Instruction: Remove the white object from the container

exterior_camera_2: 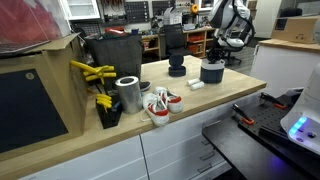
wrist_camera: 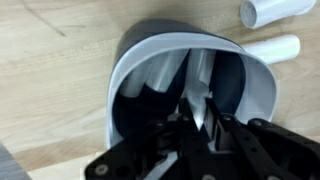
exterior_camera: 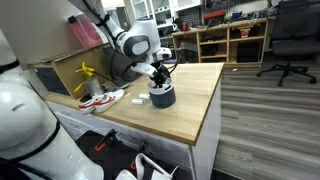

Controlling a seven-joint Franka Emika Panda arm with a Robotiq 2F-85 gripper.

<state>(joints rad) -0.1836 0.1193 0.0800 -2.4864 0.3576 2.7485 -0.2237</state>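
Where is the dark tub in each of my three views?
Exterior view: the dark tub sits mid-frame on the wooden table, under the gripper.
Exterior view: the dark tub stands right of centre, towards the table's far end.
Wrist view: its rim fills the centre, seen from above.
Shared landmark: the gripper at its open top.

bench (wrist_camera: 50, 80): is showing pale wood grain, matt
container (wrist_camera: 122, 70): is looking like smooth dark plastic, faintly glossy
white object (wrist_camera: 201, 80): is looking smooth and matt
end effector (wrist_camera: 198, 120): is showing matt black casing
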